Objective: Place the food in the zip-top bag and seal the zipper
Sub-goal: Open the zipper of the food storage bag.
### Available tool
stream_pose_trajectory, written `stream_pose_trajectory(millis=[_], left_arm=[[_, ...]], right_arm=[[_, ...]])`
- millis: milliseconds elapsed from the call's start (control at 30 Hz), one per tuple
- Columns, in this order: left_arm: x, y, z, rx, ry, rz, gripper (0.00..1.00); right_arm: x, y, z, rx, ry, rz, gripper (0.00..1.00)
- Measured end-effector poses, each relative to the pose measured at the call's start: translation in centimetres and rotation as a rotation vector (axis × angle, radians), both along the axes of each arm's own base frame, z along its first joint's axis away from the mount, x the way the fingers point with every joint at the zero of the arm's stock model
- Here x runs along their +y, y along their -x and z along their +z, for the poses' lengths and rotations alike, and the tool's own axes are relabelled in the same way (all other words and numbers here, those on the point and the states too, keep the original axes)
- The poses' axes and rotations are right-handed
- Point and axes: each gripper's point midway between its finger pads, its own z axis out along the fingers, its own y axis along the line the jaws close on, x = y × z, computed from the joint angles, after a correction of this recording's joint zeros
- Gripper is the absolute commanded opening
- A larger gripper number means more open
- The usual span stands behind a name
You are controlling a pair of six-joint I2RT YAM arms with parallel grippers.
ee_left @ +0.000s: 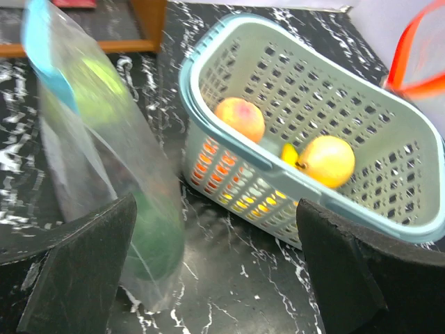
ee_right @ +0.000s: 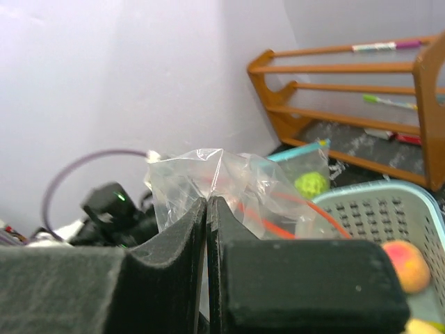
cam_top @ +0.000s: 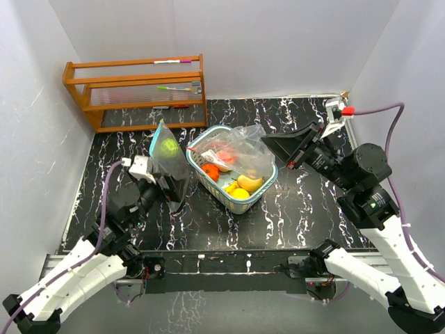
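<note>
A clear zip-top bag with a blue zipper (cam_top: 165,156) stands upright left of the basket, with a light green fruit (cam_top: 168,146) and a darker green one (ee_left: 149,236) inside. My left gripper (cam_top: 175,189) is wide open beside it; in the left wrist view (ee_left: 215,278) the bag (ee_left: 104,160) is next to the left finger. My right gripper (cam_top: 266,142) is shut on a second clear bag with a red zipper (cam_top: 240,149), held over the basket; the right wrist view (ee_right: 207,205) shows its film (ee_right: 208,174) pinched. Peach (ee_left: 240,118) and yellow (ee_left: 327,161) fruits lie in the basket.
The pale teal lattice basket (cam_top: 268,186) sits mid-table with orange (cam_top: 211,172) and yellow (cam_top: 240,193) food inside. A wooden rack (cam_top: 139,90) with pens stands at the back left. White walls close in the back, left and right.
</note>
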Motion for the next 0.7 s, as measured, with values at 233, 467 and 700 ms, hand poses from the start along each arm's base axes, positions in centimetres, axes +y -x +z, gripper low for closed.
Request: stream_pose_trajectory(millis=[233,467,700], left_arm=[[-3.8,0.8,-2.6,-0.140,0.152,-0.193,0.86],[-8.6,0.1,-1.5,-0.220,0.121,-0.395,0.79],[-10.7,-0.5,2.6,-0.413,0.109,-0.489,0.84]], right_arm=[[0.7,1.6,5.9,-0.087,-0.093,0.096,0.08],[2.0,2.5,8.6,-0.102,-0.124,0.201,0.08],[2.5,3.3,9.8,-0.076,-0.109,0.264,0.08]])
